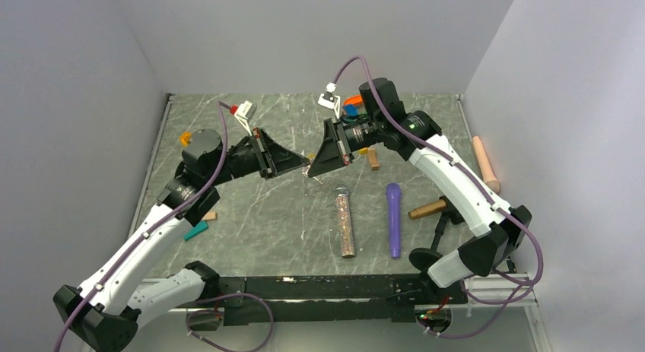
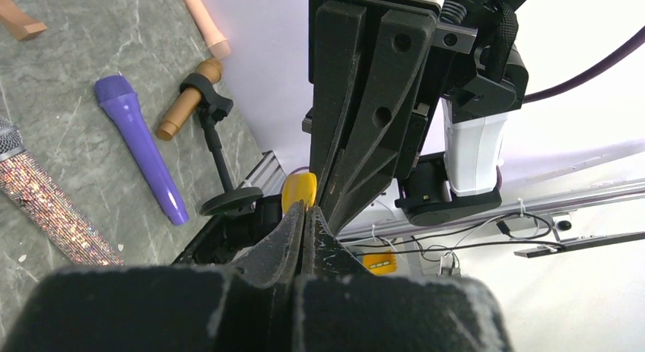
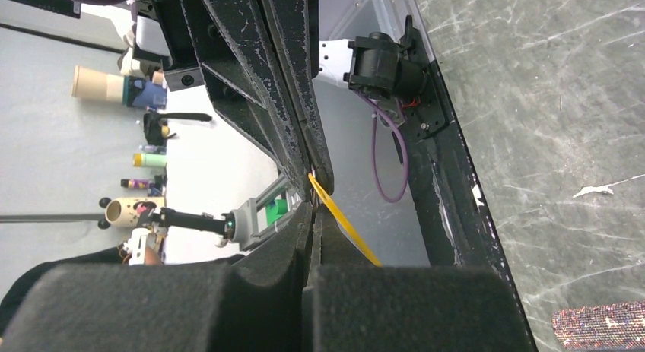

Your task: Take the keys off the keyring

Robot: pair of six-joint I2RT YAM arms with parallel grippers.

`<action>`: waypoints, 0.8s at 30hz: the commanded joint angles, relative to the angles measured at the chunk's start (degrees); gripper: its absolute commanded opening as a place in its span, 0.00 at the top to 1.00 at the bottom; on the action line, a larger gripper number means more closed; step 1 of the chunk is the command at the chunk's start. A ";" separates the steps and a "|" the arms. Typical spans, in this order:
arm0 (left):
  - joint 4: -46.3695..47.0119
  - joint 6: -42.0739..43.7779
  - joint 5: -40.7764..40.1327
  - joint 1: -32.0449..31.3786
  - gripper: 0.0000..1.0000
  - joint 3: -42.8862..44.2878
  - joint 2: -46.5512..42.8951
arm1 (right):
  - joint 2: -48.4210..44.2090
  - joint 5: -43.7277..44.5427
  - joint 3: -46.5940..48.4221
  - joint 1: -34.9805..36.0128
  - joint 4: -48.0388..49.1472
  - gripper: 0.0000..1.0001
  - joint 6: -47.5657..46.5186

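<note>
We see both arms reaching inward so that the left gripper (image 1: 303, 167) and the right gripper (image 1: 314, 169) meet tip to tip over the middle of the counter (image 1: 266, 230), a little nearer its far edge than its near one. In the left wrist view the left gripper's jaws are pressed together with no gap along the seam. The yellow key (image 2: 299, 191) stands up just past their tips, a small flat rounded piece lodged against the right gripper's fingers. The right wrist view shows the same key edge-on as a thin yellow strip. It begins at the left gripper's tips and slants down alongside the right gripper's own finger, outside its seam, so we read the left gripper as pinching the key by one end. The right gripper's jaws are likewise closed flat against each other, and we cannot tell whether anything is caught between them. Between the grippers and the near edge, right of the middle, lie a glitter-covered microphone (image 1: 346, 221) and a purple microphone (image 1: 393, 219), side by side but apart. Just right of them a brown microphone (image 1: 426, 210) sits in a black stand (image 1: 420, 258). A peach-coloured cylinder (image 1: 484, 163) lies along the right edge, and a teal piece (image 1: 195, 231) lies near the left edge beside the left arm.
</note>
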 commanded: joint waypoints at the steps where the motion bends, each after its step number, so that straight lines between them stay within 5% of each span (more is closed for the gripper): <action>1: 2.77 -0.46 1.89 -0.50 1.00 1.76 -3.18 | -2.03 3.35 -0.73 -0.03 2.35 1.00 -1.37; 24: 2.29 -1.55 -1.68 -2.55 1.00 -2.25 -7.59 | -5.86 4.40 -4.53 0.48 15.46 1.00 7.01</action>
